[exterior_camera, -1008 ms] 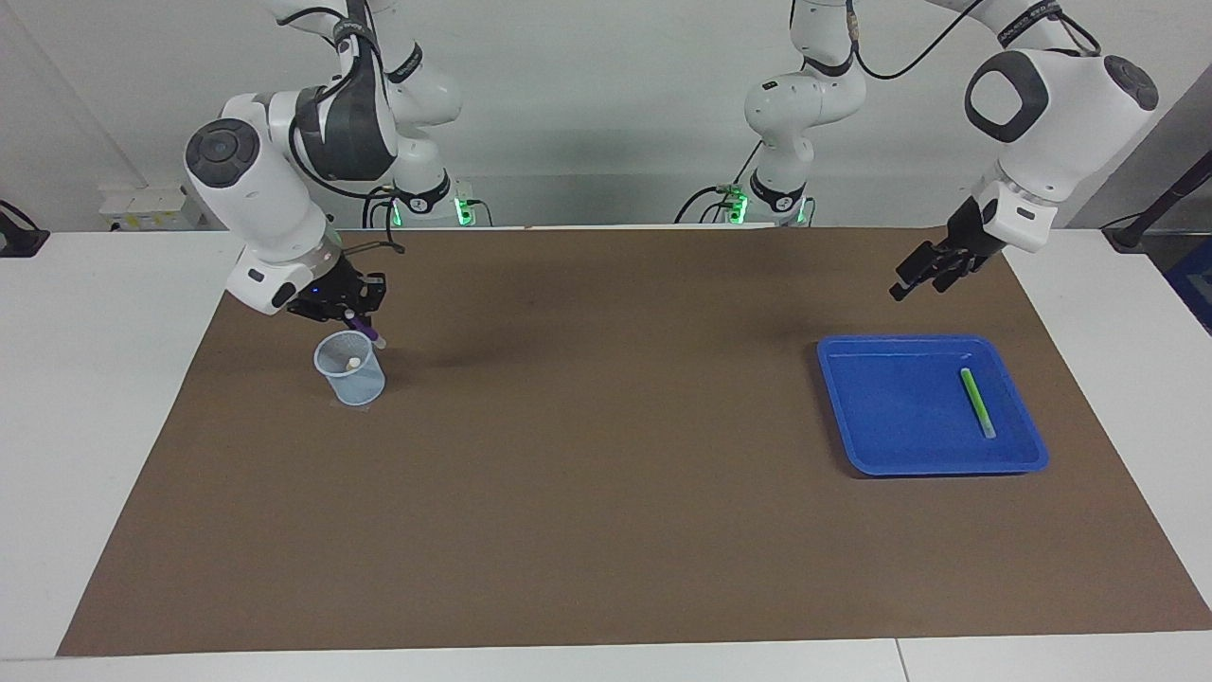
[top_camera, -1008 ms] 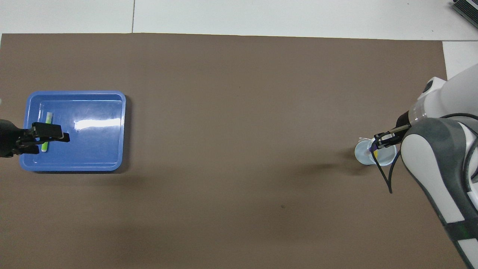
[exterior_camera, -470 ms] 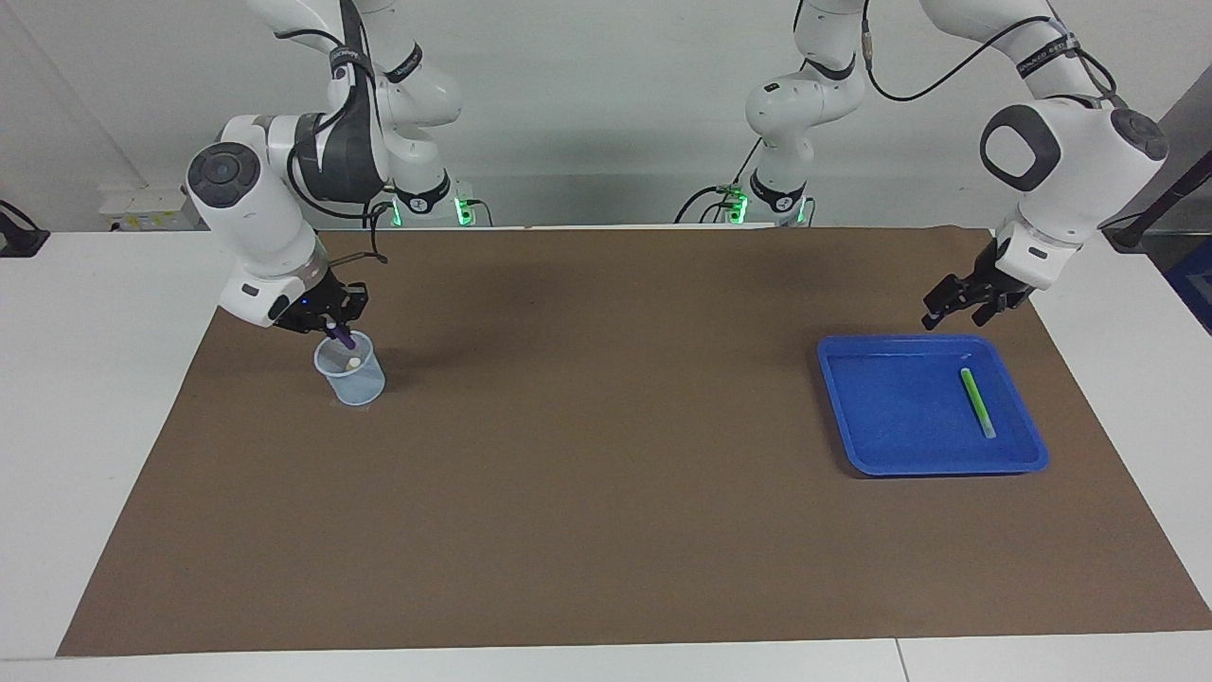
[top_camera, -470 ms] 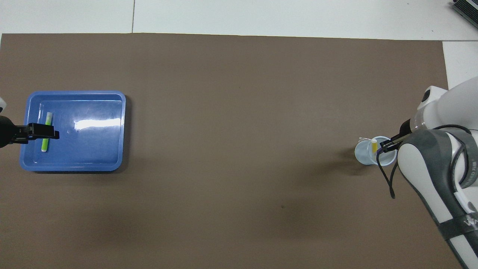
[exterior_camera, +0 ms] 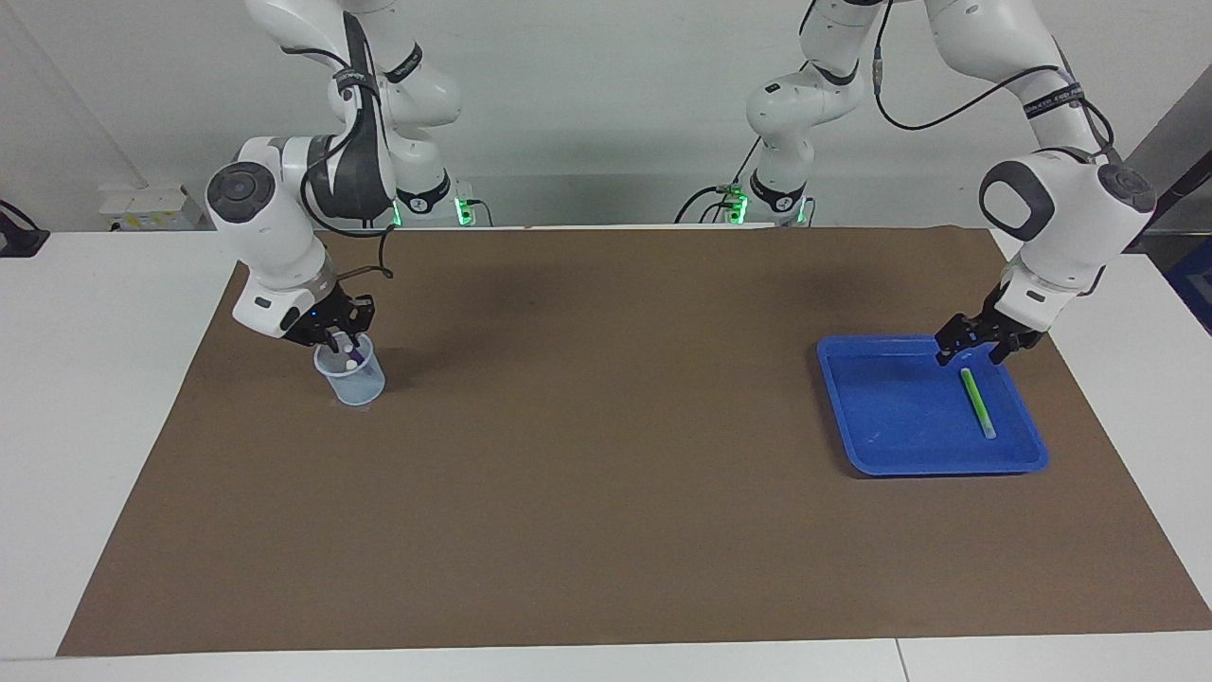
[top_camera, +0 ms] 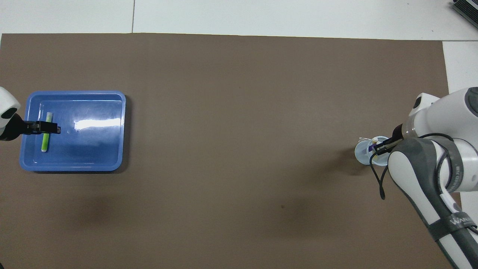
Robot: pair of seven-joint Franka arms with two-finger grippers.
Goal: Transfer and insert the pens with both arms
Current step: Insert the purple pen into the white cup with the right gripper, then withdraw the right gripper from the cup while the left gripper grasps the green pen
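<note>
The green pen (exterior_camera: 977, 403) lies flat in the blue tray (exterior_camera: 890, 426) at the left arm's end of the table. The left gripper (exterior_camera: 968, 352) hangs well above the pen's middle, fingers spread apart. At the right arm's end, the purple pen (exterior_camera: 349, 359) stands tilted in the clear cup (exterior_camera: 352, 379); the right gripper (exterior_camera: 339, 333) sits over the cup's rim, and I cannot tell how its fingers stand.
</note>
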